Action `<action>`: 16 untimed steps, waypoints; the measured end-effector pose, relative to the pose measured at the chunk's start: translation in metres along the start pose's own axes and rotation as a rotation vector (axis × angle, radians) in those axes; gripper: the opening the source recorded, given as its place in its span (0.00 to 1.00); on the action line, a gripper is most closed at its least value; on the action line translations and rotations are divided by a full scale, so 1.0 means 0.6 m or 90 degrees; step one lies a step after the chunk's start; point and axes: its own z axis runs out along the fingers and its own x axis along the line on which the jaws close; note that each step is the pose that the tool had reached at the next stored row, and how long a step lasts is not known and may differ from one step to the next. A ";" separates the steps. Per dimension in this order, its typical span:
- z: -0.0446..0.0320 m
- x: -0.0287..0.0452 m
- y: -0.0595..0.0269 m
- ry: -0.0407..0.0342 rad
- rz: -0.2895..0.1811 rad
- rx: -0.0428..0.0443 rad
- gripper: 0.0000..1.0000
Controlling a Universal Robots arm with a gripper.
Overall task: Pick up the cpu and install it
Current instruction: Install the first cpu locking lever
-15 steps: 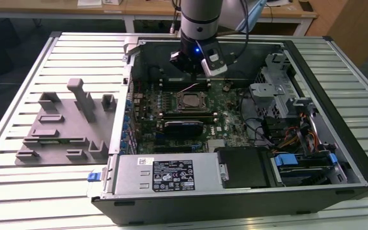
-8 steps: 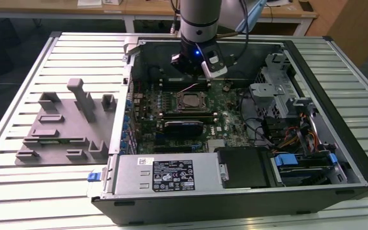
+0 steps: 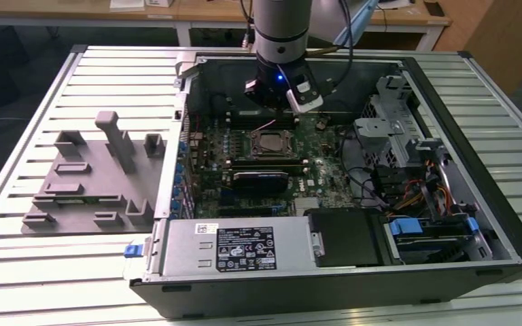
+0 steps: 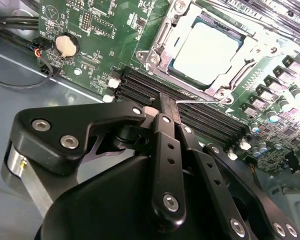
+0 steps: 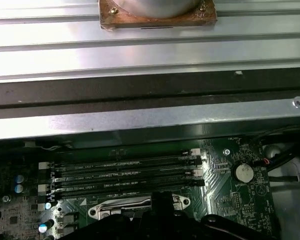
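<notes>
In the exterior view, the gripper (image 3: 284,95) hangs at upper centre over the open computer case (image 3: 478,204), above the socket. In the second wrist view, its fingers (image 4: 166,112) are pressed together, empty; the cpu (image 4: 205,47) sits in the socket (image 4: 160,40), upper right. In the first wrist view, memory slots (image 5: 125,172) cross mid-frame.

The small flat square silvery-lidded cpu (image 4: 206,48) lies flat in its metal-framed socket (image 4: 162,37), on the green motherboard (image 4: 105,30).

An open black computer case (image 3: 478,204) lies on a ribbed metal table (image 3: 25,272), the arm's gripper (image 3: 284,102) above its green motherboard (image 3: 325,183), a grey plastic tray (image 3: 89,183) beside it.
</notes>
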 end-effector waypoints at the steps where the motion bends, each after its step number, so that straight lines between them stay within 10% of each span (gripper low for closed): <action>1: 0.000 0.000 0.000 -0.0001 0.000 0.0000 0.11; 16: 0.004 0.008 -0.002 -0.0120 -0.003 -0.0014 0.11</action>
